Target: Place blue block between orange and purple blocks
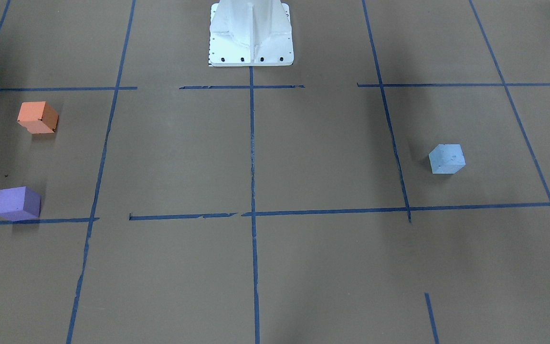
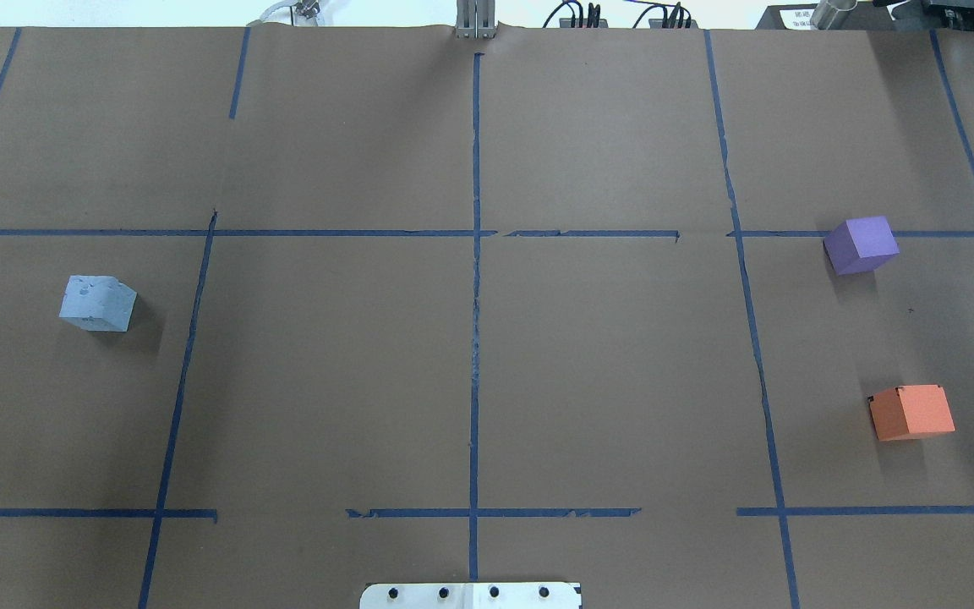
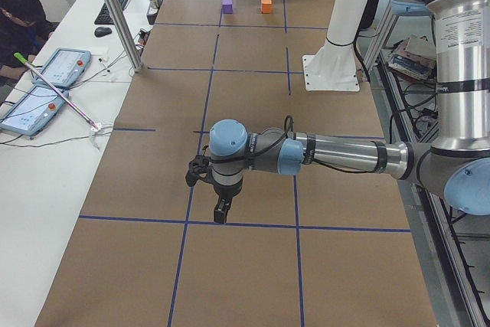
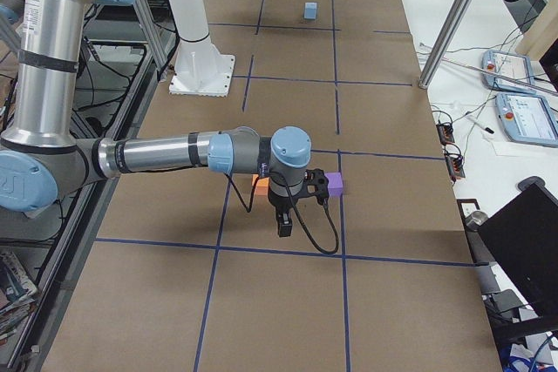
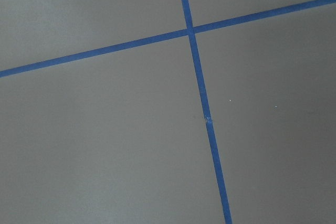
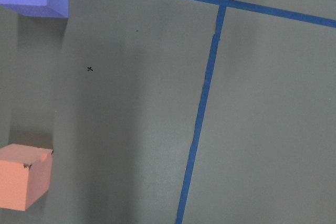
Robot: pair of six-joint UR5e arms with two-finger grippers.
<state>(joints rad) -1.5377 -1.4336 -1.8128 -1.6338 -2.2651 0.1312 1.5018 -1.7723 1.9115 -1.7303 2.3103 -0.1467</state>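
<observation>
Blocks on the table point(image 1: 174, 157) count three in the front-facing view: one blue block point(image 1: 447, 159), one orange block point(image 1: 37, 117), one purple block point(image 1: 18, 203); the blue block sits alone on the robot's left side, well apart from the other two; the orange block lies nearer the white pedestal point(image 1: 251, 38) than the purple block does; blue tape lines point(image 1: 252, 157) divide the brown surface into squares.

Overhead view gives the same count; the purple block touches a crosswise tape line; the orange and purple blocks stand apart from each other on the robot's right side; neither arm appears in this view.

Left side view: the near arm reaches over the table, the left gripper point(image 3: 220, 214) pointing down; whether it is open or closed cannot be told; one operator point(image 3: 23, 13) and two tablets point(image 3: 47, 86) are at the side bench.

Right side view: the right gripper point(image 4: 284, 226) hangs in front of the orange and purple blocks, the wrist covering part of the orange one; its state cannot be told either; the blue block shows at the far end.

Left wrist view: one tape crossing only.

Right wrist view: purple block at the upper left corner, orange block at the lower left.
</observation>
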